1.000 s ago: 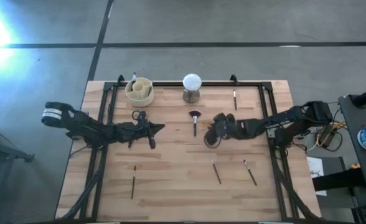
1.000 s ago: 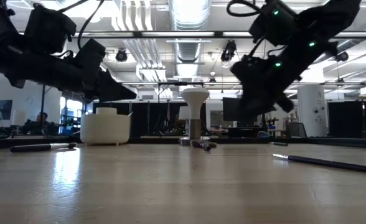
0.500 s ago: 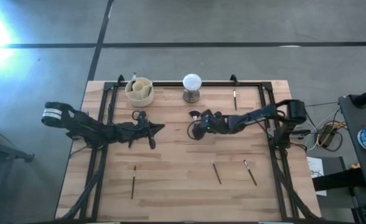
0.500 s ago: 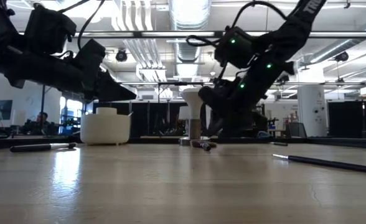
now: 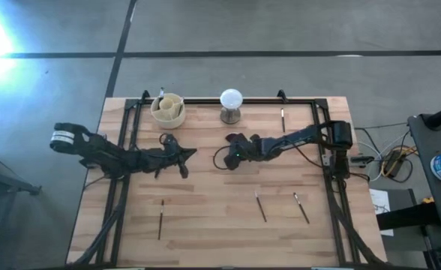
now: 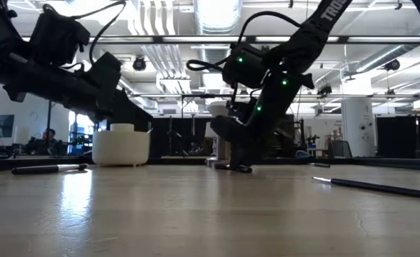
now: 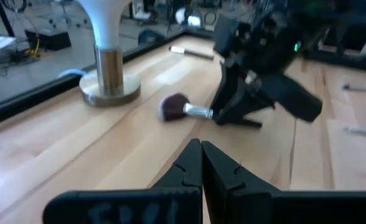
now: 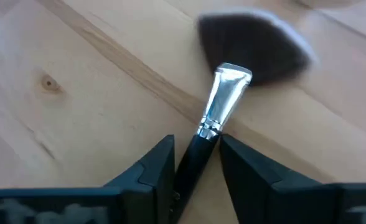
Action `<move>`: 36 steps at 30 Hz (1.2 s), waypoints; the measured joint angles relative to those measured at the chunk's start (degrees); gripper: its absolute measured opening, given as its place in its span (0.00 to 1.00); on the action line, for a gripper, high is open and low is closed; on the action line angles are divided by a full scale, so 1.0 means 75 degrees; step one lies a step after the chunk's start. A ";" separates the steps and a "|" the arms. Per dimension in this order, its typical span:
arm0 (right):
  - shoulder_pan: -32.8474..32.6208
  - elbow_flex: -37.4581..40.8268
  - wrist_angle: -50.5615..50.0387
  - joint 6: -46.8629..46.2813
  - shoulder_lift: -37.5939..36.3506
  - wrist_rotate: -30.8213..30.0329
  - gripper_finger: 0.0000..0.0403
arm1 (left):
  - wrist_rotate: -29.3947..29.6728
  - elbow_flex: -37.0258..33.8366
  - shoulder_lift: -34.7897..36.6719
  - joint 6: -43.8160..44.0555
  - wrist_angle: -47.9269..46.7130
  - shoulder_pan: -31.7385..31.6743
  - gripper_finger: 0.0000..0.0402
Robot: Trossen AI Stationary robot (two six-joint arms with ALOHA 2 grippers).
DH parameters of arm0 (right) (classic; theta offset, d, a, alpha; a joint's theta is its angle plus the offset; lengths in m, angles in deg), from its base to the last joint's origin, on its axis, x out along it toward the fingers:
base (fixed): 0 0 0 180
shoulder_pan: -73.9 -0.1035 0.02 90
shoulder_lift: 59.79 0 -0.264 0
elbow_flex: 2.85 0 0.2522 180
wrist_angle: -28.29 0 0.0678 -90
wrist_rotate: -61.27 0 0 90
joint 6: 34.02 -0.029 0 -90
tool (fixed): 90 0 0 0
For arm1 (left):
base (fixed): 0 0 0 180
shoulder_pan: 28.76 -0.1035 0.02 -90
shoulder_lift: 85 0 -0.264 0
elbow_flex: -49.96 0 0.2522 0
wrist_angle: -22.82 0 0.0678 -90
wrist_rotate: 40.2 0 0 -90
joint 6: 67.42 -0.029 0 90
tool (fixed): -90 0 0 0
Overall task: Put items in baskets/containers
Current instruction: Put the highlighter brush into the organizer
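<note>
Near the table's middle, my right gripper (image 8: 195, 168) has come down over the fan brush (image 8: 229, 93), fingers open astride its handle, nothing gripped yet; closing comes next.

Corner glare; backlit arms; blurred bristles

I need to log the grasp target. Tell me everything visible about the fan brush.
The fan brush has a wide, dark, fan-shaped bristle head, a shiny silver collar and a thin black handle. It lies flat on the wooden table near the white ball's stand. The right gripper straddles its handle with open fingers, not yet closed.
</note>
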 joint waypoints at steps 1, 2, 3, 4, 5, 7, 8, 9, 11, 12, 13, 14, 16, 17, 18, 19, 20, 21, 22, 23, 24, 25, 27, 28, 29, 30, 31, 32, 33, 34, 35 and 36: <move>-0.0001 -0.0086 -0.0069 0.0091 0.0083 0.0015 0.28 | 0.0020 0.0032 0.0000 0.0044 -0.0156 0.0000 0.00; -0.0002 -0.0168 -0.0184 0.0156 0.0141 0.0027 0.26 | 0.0056 0.0050 0.0000 0.0089 -0.0249 0.0000 0.00; -0.0005 -0.0244 -0.0321 0.0201 0.0186 0.0044 0.23 | 0.0083 0.0070 0.0004 0.0152 -0.0336 -0.0008 0.00; -0.0008 -0.0320 -0.0432 0.0239 0.0238 0.0053 0.21 | 0.0085 0.0094 0.0005 0.0211 -0.0354 -0.0012 0.00; -0.0015 -0.0370 -0.0518 0.0298 0.0246 0.0067 0.18 | 0.0068 0.0117 0.0004 0.0249 -0.0344 -0.0012 0.00; -0.0064 -0.0393 -0.0584 0.0425 0.0139 0.0094 0.13 | -0.0205 0.0200 0.0012 0.0266 -0.0277 -0.0011 0.00; -0.0103 -0.0371 -0.0561 0.0518 0.0086 0.0103 0.11 | -0.0316 0.0248 0.0012 0.0332 -0.0230 -0.0009 0.00; -0.0146 -0.0338 -0.0556 0.0610 -0.0002 0.0112 0.09 | -0.0349 0.0299 0.0012 0.0465 -0.0233 0.0015 0.00; -0.0301 -0.0210 -0.0695 0.0712 -0.0279 0.0091 0.09 | -0.0435 0.0382 0.0012 0.0588 -0.0245 0.0068 0.01; -0.0405 -0.0175 -0.0663 0.0770 -0.0431 -0.0033 0.09 | -0.0517 0.0419 0.0012 0.0570 -0.0233 0.0107 0.01; -0.0524 -0.0145 -0.0544 0.0825 -0.0603 -0.0155 0.09 | -0.0608 0.0438 0.0012 0.0539 -0.0185 0.0173 0.02; -0.0633 -0.0088 -0.0473 0.0881 -0.0800 -0.0305 0.09 | -0.0665 0.0460 0.0012 0.0507 -0.0153 0.0247 0.03; -0.0831 0.0098 -0.0097 0.1056 -0.1132 -0.0587 0.09 | -0.0743 0.0485 0.0012 0.0400 0.0161 0.0395 0.07; -0.0935 0.0222 0.0264 0.1130 -0.1258 -0.0693 0.09 | -0.0739 0.0481 0.0012 0.0305 0.0420 0.0480 0.08; -0.1028 0.0368 0.0574 0.1221 -0.1386 -0.0764 0.09 | -0.0735 0.0481 0.0009 0.0205 0.0710 0.0557 0.10; -0.1140 0.0524 0.0919 0.1369 -0.1524 -0.0817 0.09 | -0.0735 0.0472 0.0009 0.0103 0.0975 0.0645 0.12; -0.1250 0.0670 0.1444 0.1537 -0.1664 -0.0819 0.10 | -0.0744 0.0441 0.0004 0.0025 0.1274 0.0724 0.13; -0.1367 0.0810 0.2031 0.1748 -0.1793 -0.0820 0.10 | -0.0818 0.0412 0.0003 -0.0071 0.1557 0.0790 0.14; -0.1469 0.0973 0.2581 0.1938 -0.1934 -0.0816 0.10 | -0.0951 0.0395 0.0003 -0.0133 0.1828 0.0841 0.16; -0.1564 0.1138 0.3107 0.2116 -0.2029 -0.0819 0.10 | -0.1070 0.0394 0.0003 -0.0159 0.2029 0.0882 0.17; -0.1648 0.1291 0.3694 0.2328 -0.2104 -0.0819 0.10 | -0.1178 0.0392 0.0003 -0.0162 0.2174 0.0916 0.17; -0.1732 0.1450 0.4251 0.2549 -0.2153 -0.0827 0.10 | -0.1269 0.0391 -0.0001 -0.0162 0.2278 0.0945 0.18; -0.1885 0.1725 0.5442 0.2966 -0.2192 -0.0876 0.10 | -0.1400 0.0391 -0.0045 -0.0154 0.2474 0.0972 0.18; -0.1958 0.1835 0.6004 0.3157 -0.2223 -0.0864 0.10 | -0.1405 0.0394 -0.0061 -0.0128 0.2536 0.0994 0.18; -0.2020 0.1935 0.6475 0.3336 -0.2245 -0.0825 0.10 | -0.1407 0.0413 -0.0102 -0.0127 0.2645 0.1008 0.18; -0.2075 0.1981 0.6897 0.3474 -0.2226 -0.0776 0.10 | -0.1443 0.0449 -0.0143 -0.0124 0.2792 0.1008 0.18; -0.2125 0.1997 0.7230 0.3598 -0.2194 -0.0725 0.10 | -0.1535 0.0463 -0.0182 -0.0121 0.2936 0.1022 0.18; -0.2163 0.2021 0.7350 0.3730 -0.2178 -0.0720 0.10 | -0.1617 0.0512 -0.0231 -0.0119 0.3051 0.1033 0.18; -0.2184 0.2026 0.7434 0.3861 -0.2136 -0.0678 0.10 | -0.1686 0.0588 -0.0280 -0.0120 0.3155 0.1043 0.18; -0.2202 0.1985 0.7519 0.3946 -0.2066 -0.0567 0.10 | -0.1791 0.0651 -0.0312 -0.0120 0.3206 0.1053 0.18; -0.2219 0.1926 0.7590 0.4020 -0.2014 -0.0445 0.10 | -0.1848 0.0715 -0.0354 -0.0119 0.3212 0.1056 0.18; -0.2241 0.1876 0.7652 0.4059 -0.1972 -0.0400 0.10 | -0.1939 0.0814 -0.0409 -0.0122 0.3216 0.1055 0.18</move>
